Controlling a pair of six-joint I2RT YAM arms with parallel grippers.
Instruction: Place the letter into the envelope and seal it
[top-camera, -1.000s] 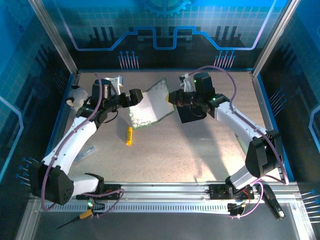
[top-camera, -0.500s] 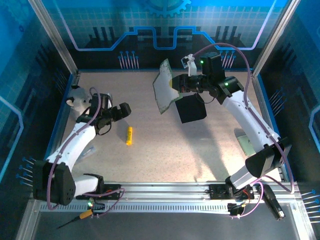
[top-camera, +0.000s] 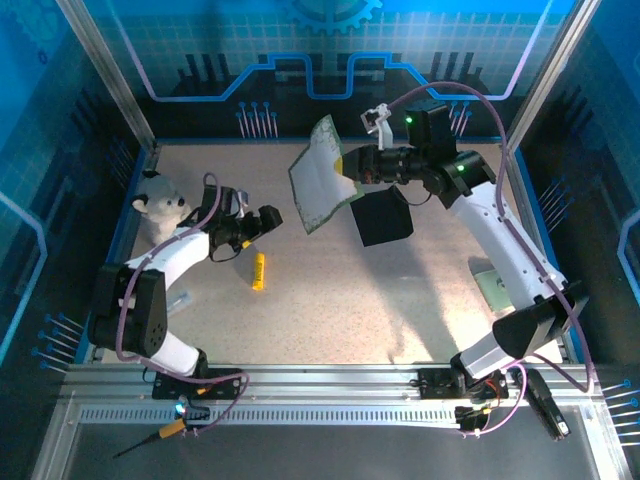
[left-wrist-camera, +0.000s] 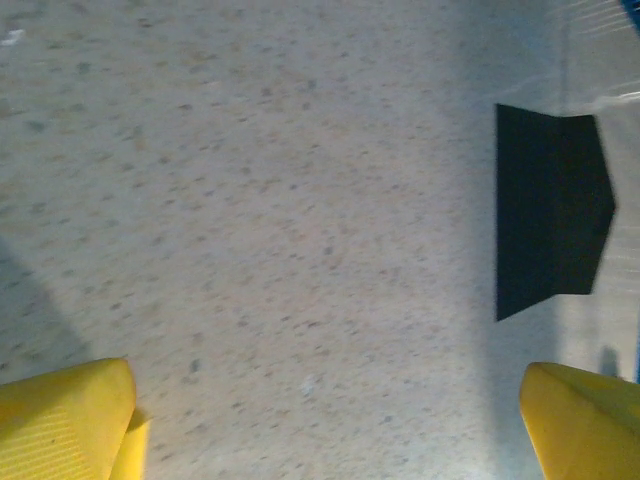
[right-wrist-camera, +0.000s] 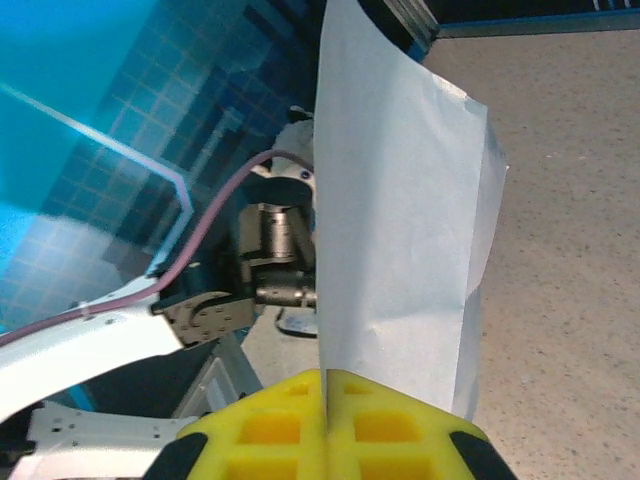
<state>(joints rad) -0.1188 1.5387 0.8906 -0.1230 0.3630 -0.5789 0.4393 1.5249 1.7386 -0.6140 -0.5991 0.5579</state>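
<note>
So: right gripper (top-camera: 347, 168) was clamped on one edge of the letter (top-camera: 318, 175). The sheet hung upright off the table (top-camera: 400, 300), at 10 o'clock from the envelope (top-camera: 380, 215). It was probably held that way to line a free edge up with the opening. Envelope lay flat. Left gripper (top-camera: 268, 222) sat low at the envelope's 9 o'clock, jaws wide and empty, likely staged to pin it. Yellow stick (top-camera: 258, 270) lay at that gripper's 6 o'clock. No legible print or branding anywhere.

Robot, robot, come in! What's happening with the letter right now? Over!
Right gripper shut on letter, lifted off table. Left gripper open, empty. Envelope flat on table, nothing on it. Yellow stick lies apart from it.
</note>
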